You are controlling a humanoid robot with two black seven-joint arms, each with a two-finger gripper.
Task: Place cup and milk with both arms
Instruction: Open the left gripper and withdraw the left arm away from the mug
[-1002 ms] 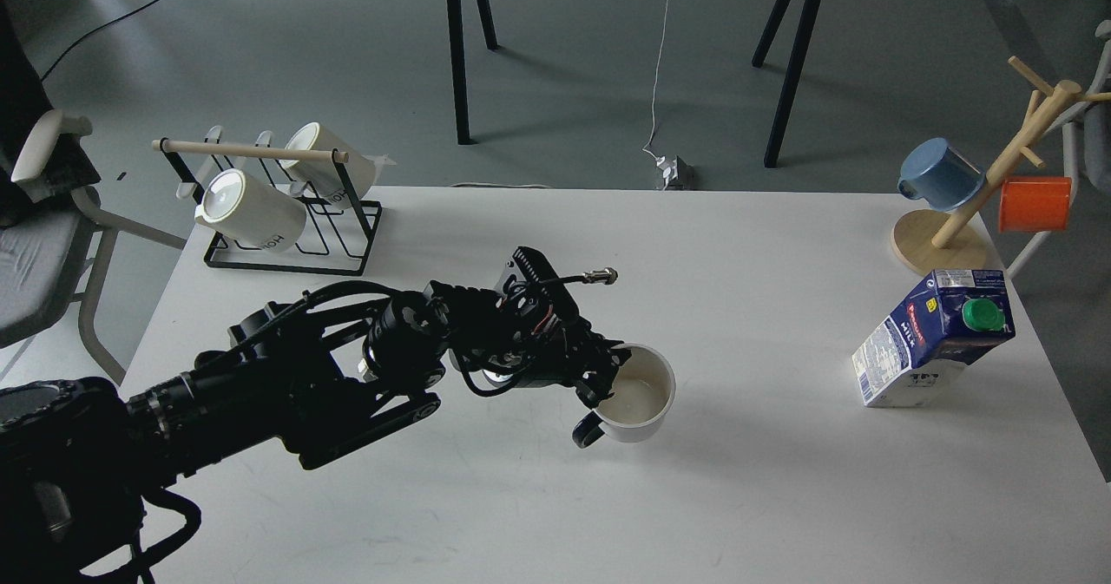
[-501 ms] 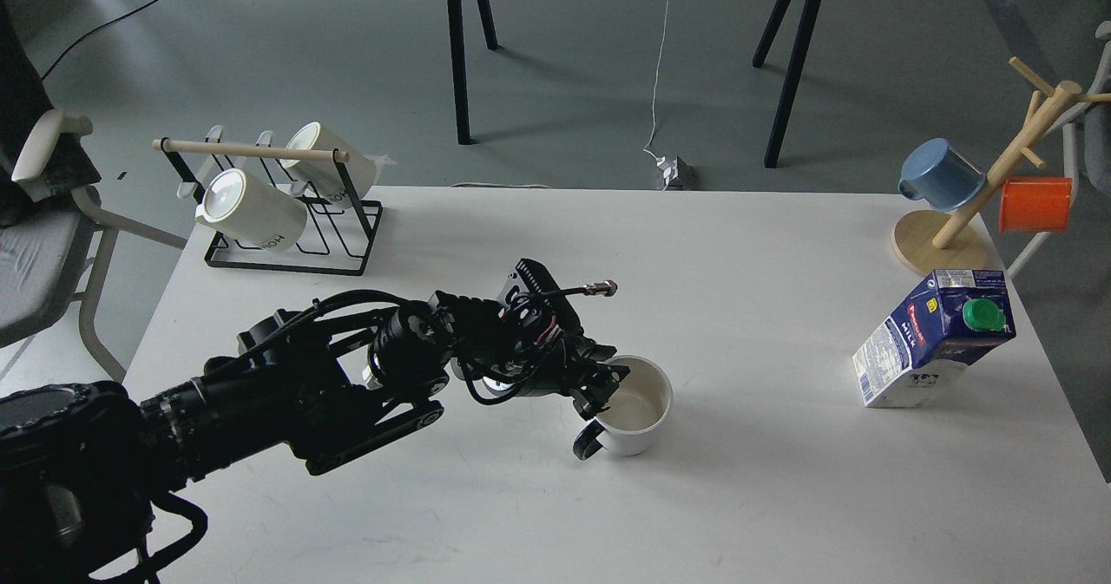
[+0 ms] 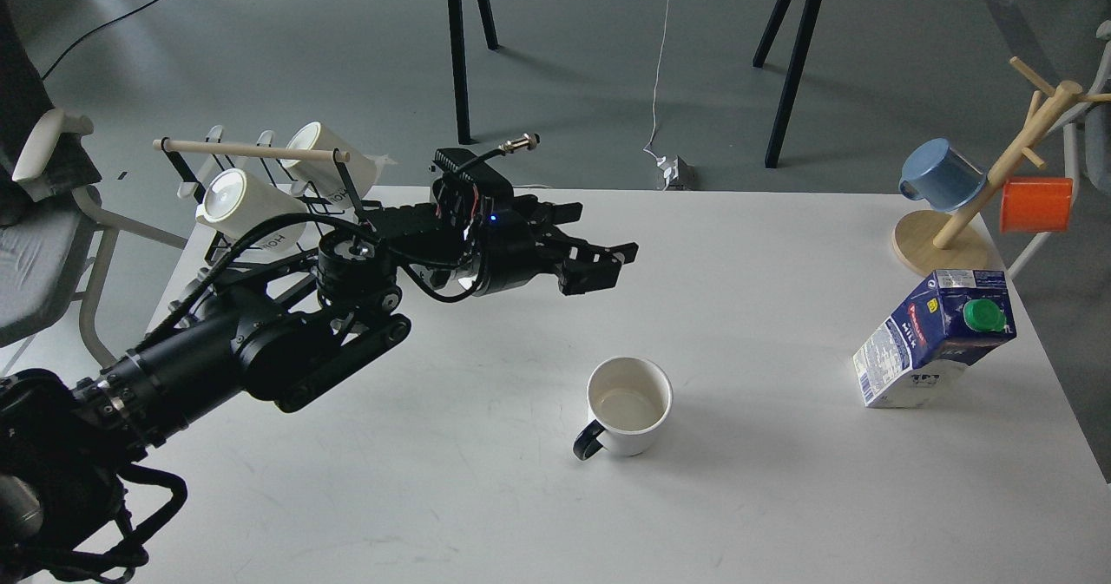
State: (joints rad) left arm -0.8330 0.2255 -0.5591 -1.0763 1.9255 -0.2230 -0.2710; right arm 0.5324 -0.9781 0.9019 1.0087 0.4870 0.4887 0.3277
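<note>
The cup [image 3: 629, 403], a white mug with a black loop handle and cream inside, stands upright on the white table [image 3: 486, 497] near the middle, its handle toward the front left. My left gripper [image 3: 597, 244] is open and empty, raised above the table behind and to the left of the cup, well apart from it. The milk [image 3: 933, 337], a dark blue and white carton with a green cap, stands near the table's right edge. My right arm is out of view.
A black wire rack [image 3: 286, 254] with two white mugs stands at the table's back left, close behind my left arm. A wooden mug tree [image 3: 955, 228] with a blue and an orange mug stands at the back right. A chair [image 3: 43, 246] is left of the table.
My left gripper has let go of the cup's rim, opened, and risen up and back away from it. The cup stays standing on the table. The milk has not moved.
</note>
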